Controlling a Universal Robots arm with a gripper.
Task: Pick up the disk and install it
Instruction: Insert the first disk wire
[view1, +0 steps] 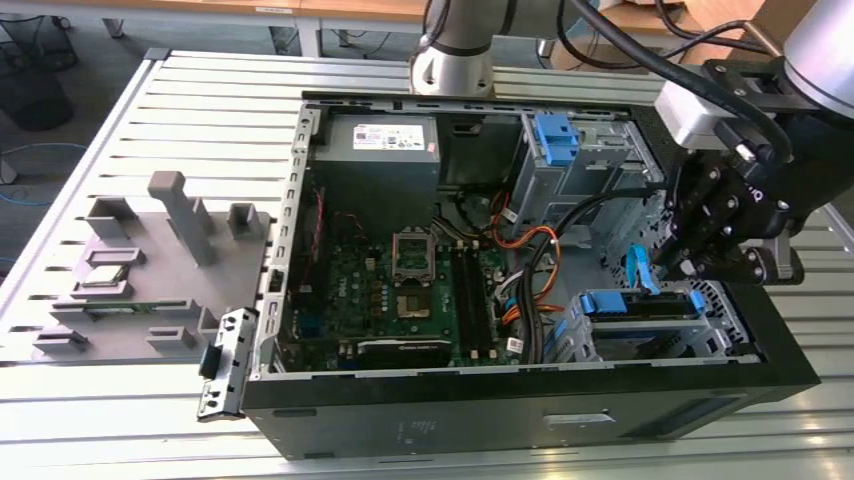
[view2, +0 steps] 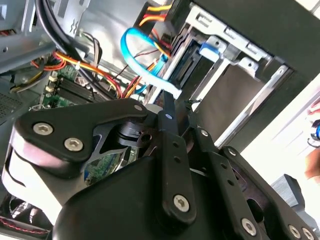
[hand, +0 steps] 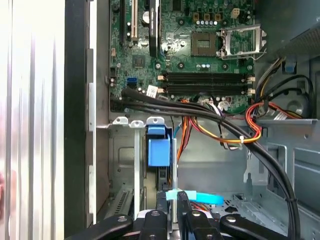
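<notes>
Open black tower computer case (view1: 534, 415) lies on its side on the slatted metal bench (view1: 200, 110), filling the middle and reaching close to the bench's near edge. Grey moulded fixture tray (view1: 147, 260) sits on the bench beside the case, toward the exterior view's left.

Inside the case: green motherboard (view1: 400, 290) on the floor, grey power supply box (view1: 380, 137) in the far corner.

The disk, a flat drive in a blue plastic bracket (view1: 627, 305), stands in the metal drive cage (view1: 727, 325) in the case's near corner on the exterior view's right. In the first wrist view I see it edge-on (hand: 159, 152), blue tab uppermost, slotted between the cage rails. In the second wrist view its dark side (view2: 187, 62) shows inside the cage. I cannot see its label.

A second blue plastic bracket (view1: 554, 135) stands in the upper cage at the far side.

My black hand (view1: 683, 268) hangs just above the near cage. In both wrist views its fingers (hand: 161, 202) are drawn close together, beside the end of a light-blue flat cable (hand: 200, 198) right at the disk's edge. That cable loops up over the cage (view2: 135, 55). The hand (view2: 172, 102) is not on the disk itself.
</notes>
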